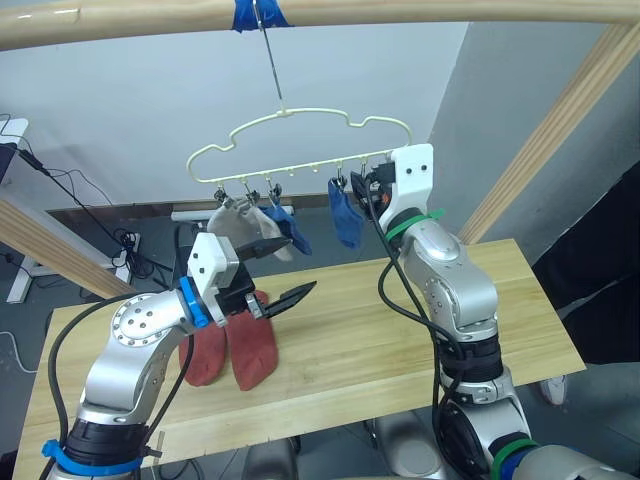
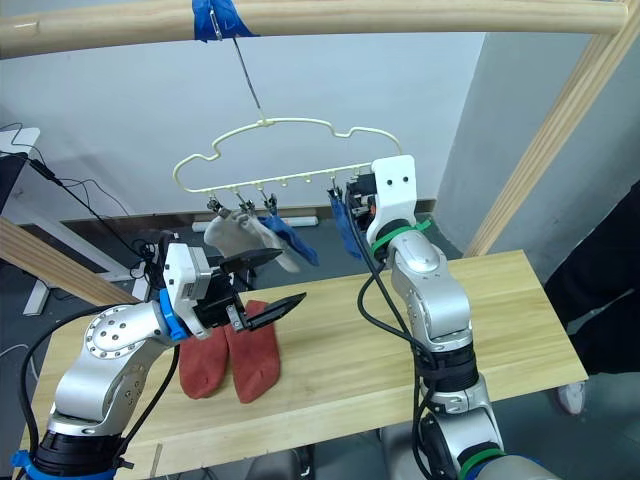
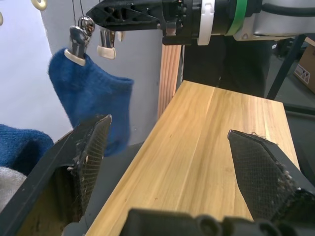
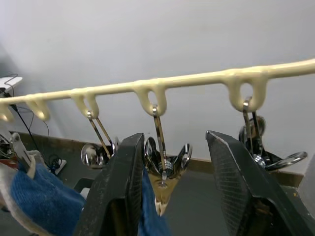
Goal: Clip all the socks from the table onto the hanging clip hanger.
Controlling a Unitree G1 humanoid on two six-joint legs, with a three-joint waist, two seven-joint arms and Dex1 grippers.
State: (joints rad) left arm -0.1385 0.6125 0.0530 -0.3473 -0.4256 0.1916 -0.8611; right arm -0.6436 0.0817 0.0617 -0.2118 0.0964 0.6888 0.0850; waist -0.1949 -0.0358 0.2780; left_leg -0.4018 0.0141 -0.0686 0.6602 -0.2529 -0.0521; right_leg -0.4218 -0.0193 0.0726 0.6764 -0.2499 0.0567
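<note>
1. Head views: two rust-red socks [image 1: 235, 350] are seen lying on the table [image 1: 400, 340]; three socks are clipped to the clip hanger [image 1: 300, 150].
2. Left wrist view: the left gripper [image 3: 167, 152] is spread wide, nothing held.
3. Right wrist view: the right gripper [image 4: 172, 177] is parted around a clip [image 4: 165, 164]; the hanger could be swung and a blue sock [image 4: 39, 196] shaken loose.

we see a round wooden pole [image 1: 330, 12] crossing the top, with blue tape [image 1: 255, 14] wrapped on it. a slanted wooden post [image 1: 545, 140] rises at the right, another [image 1: 50, 245] at the left. black cables [image 1: 95, 205] trail along the far-left floor.
</note>
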